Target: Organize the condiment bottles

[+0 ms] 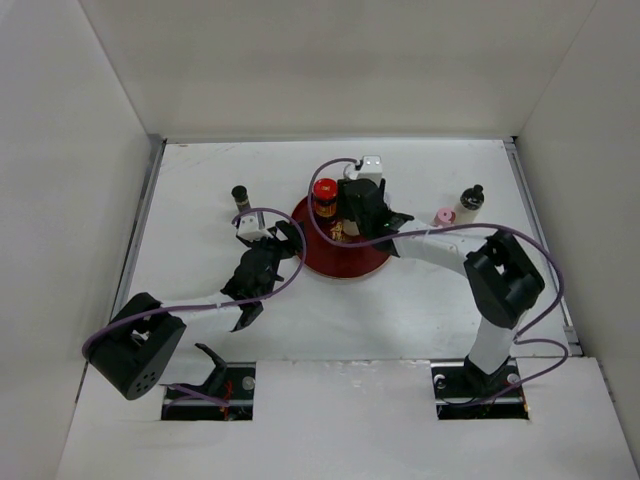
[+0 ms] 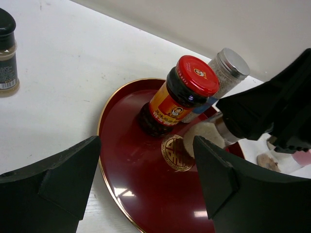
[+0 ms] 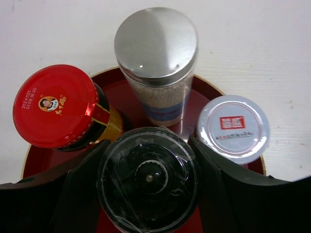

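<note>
At the middle of the worktop [image 1: 200, 300] you've got the red tray [image 1: 350, 268]. Over it, your right hand [image 3: 148, 160] is clamped on a cream-bodied bottle [image 2: 206, 137] with a dark, clear-domed top, a finger pressed to each side. You can't tell whether its base touches the tray. Your left hand [image 2: 146, 162] hangs at the tray's left edge, jaws apart, nothing between them. On the tray, the red-capped jar [image 3: 56, 104] and the silver-capped shaker [image 3: 155, 43] stand side by side just beyond the held bottle, and a white-capped jar [image 3: 234, 127] sits by the rim to its right. Out on the worktop, a black-capped bottle [image 1: 241, 196] stands left of the tray. A pink-capped bottle [image 1: 445, 215] and a dark-capped bottle [image 1: 470, 200] stand together on the right.
</note>
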